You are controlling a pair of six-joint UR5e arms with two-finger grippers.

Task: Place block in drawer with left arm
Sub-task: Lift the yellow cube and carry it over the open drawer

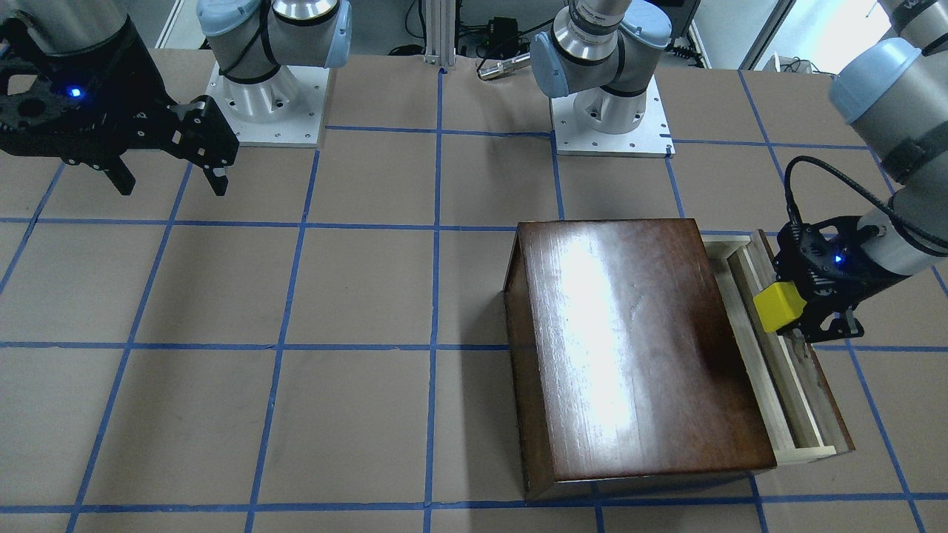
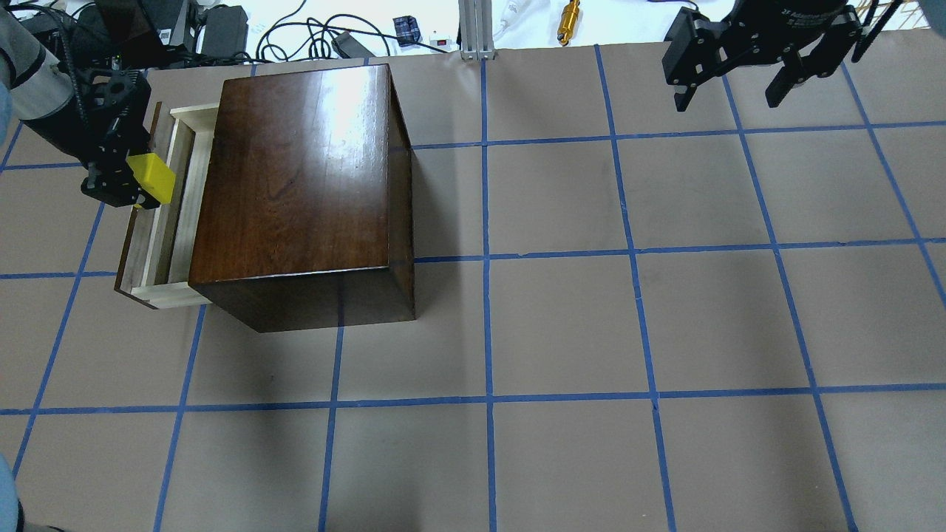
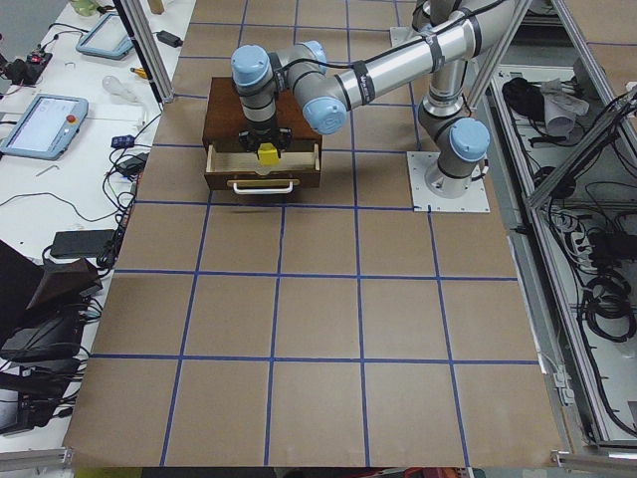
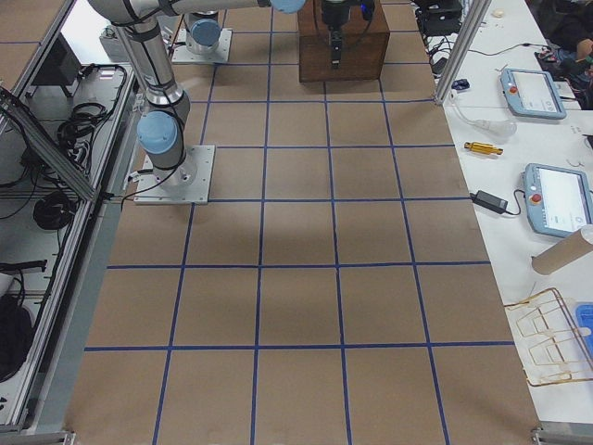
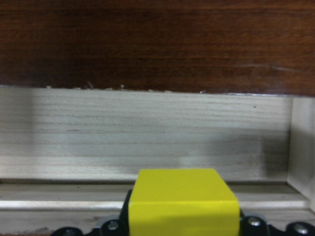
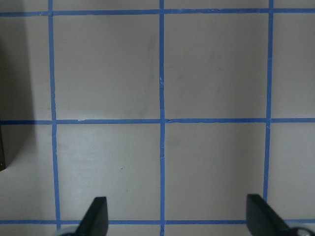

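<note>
A robotics lab: blue-taped grid table (image 2: 562,325), teach pendants (image 4: 556,199), aluminium framing (image 4: 460,46) and cable bundles (image 3: 602,309).

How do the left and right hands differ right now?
The left hand is shut on the yellow block; the right hand is open and empty. The left hand sits over the open drawer beside the cabinet; the right hand hangs over the table, far from both. Shared: both are black two-finger hands with a blue light on.
</note>
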